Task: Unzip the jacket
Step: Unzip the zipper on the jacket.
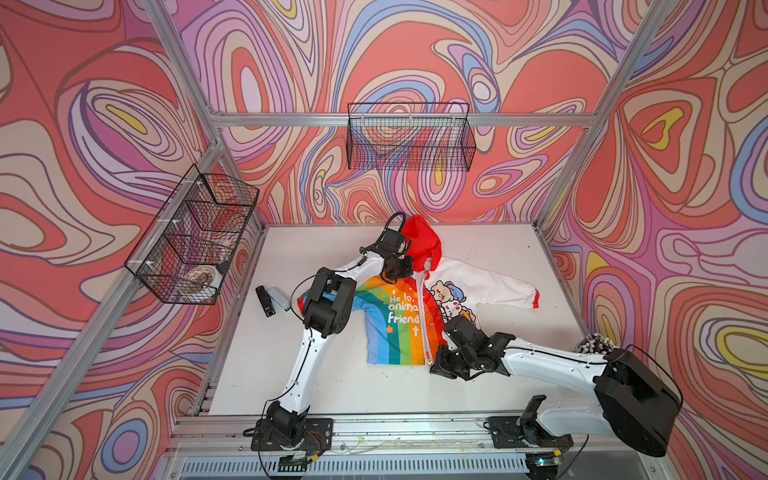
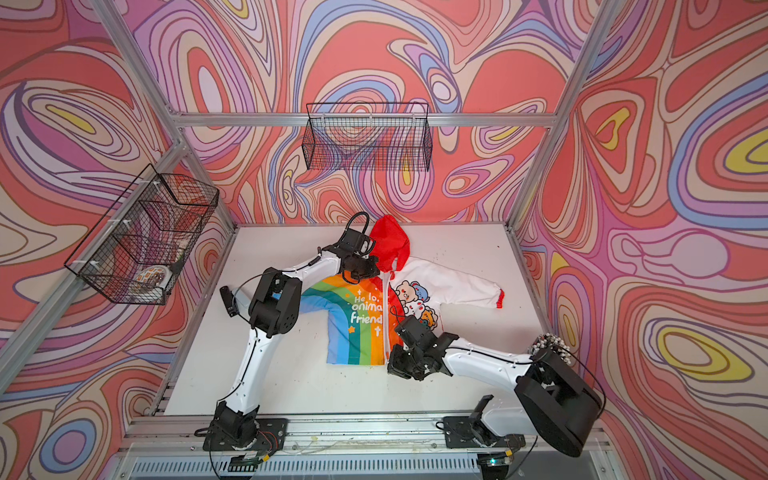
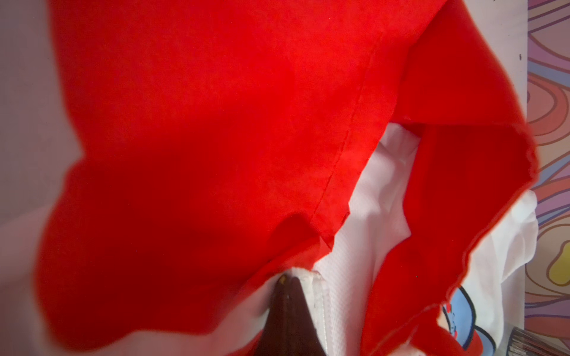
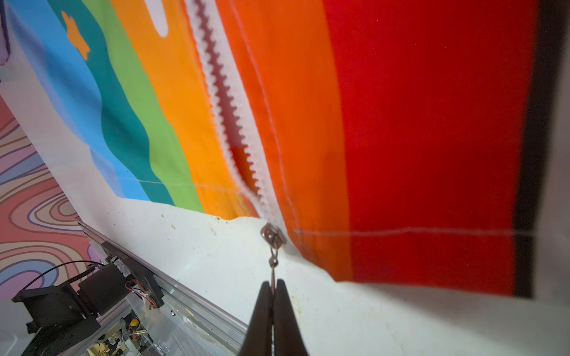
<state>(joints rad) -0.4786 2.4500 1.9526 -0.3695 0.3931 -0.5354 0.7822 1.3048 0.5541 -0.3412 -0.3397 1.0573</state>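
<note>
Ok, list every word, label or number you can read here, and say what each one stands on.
"He lo, onima friend": white letters on the rainbow-striped half of the small red-hooded cloth jacket; a fold breaks the first word, and the edge of the white zipper cuts the second.
Round patterned bowl in the black wire basket: any marking is too small to read.

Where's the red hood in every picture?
In a top view: red hood at the far end of the jacket.
In a top view: same spot.
Left wrist: fills most of the picture.
Right wrist: not in it.
Shared landmark: white zipper.
</note>
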